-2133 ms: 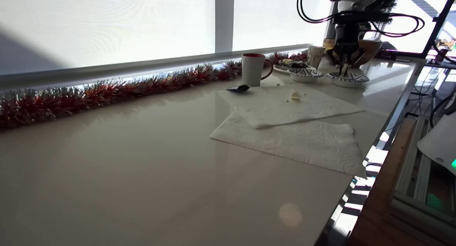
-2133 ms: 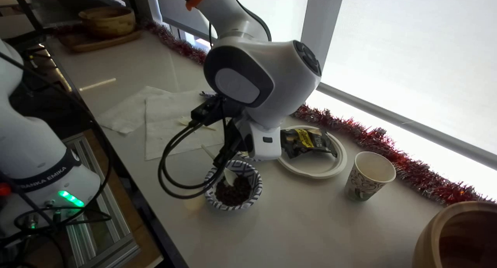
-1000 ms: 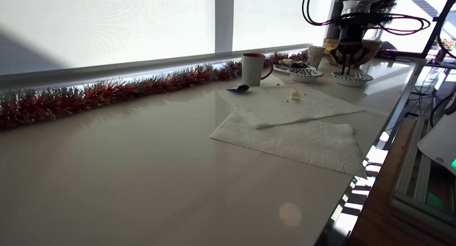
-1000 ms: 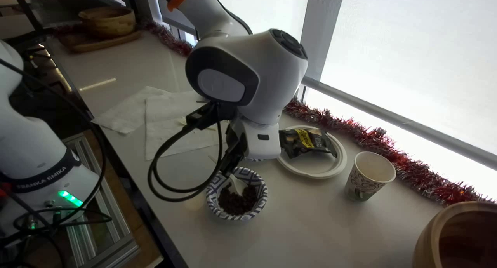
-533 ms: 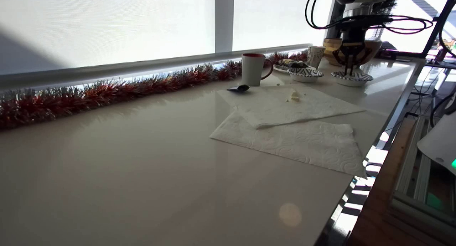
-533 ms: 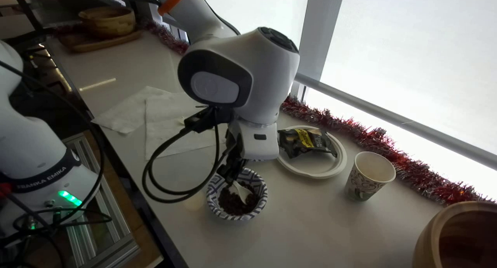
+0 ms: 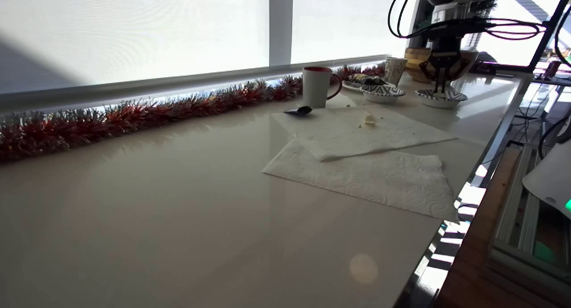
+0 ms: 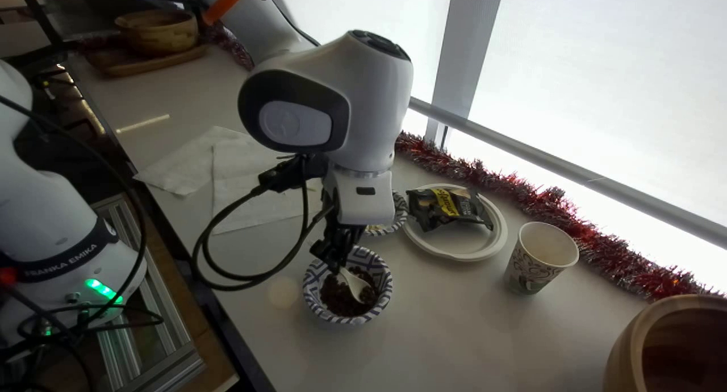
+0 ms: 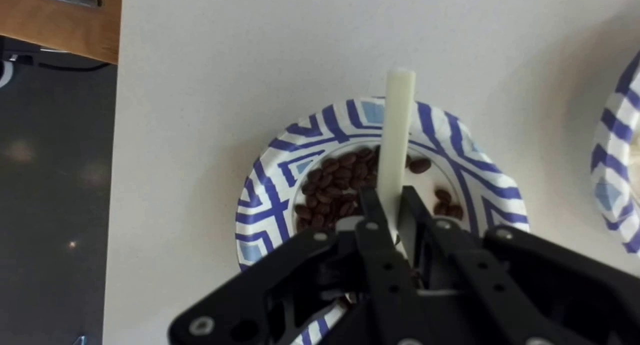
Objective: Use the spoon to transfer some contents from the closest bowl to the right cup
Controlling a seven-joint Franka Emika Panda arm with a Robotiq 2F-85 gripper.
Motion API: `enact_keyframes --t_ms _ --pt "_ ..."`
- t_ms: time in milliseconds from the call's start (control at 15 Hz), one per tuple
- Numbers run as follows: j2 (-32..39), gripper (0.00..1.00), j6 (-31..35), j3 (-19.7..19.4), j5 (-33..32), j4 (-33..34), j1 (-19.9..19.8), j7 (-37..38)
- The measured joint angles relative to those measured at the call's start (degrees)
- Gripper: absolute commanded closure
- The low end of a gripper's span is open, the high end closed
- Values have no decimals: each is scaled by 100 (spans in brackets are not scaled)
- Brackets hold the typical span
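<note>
White spoon (image 9: 395, 135) gripped, scoop end down in patterned paper bowl (image 9: 270, 200) of coffee beans (image 9: 332, 185).
Spoon slants, handle up above the bowl's rim; contact with beans, load: can't tell. Bowl upright, white with blue geometric print. Beans dark brown, mostly massed to one side of the bowl in the wrist view, a few apart. Paper cup (image 8: 531, 270) with swirl print, upright, well apart from the bowl, to its right in an exterior view.

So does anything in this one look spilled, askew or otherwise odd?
Mildly: in an exterior view, pale bits lie scattered on the upper paper towel near the mug, as if dropped, too small to identify. The beans in view all lie inside their bowl.
</note>
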Motion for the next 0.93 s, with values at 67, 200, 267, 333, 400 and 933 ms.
enact_keyframes --t_ms 67,200,267,333,400,933 --pt "-94 97 98 0 -127 -86 5 83" --pt "-289 97 244 1 -391 -243 7 241" --pt "-396 97 317 2 -536 -322 7 315" --pt "-497 97 363 7 -686 -399 6 400" --pt "-601 97 420 17 -844 -476 4 491" --pt "-1302 97 1206 349 -2355 -942 -194 1069"
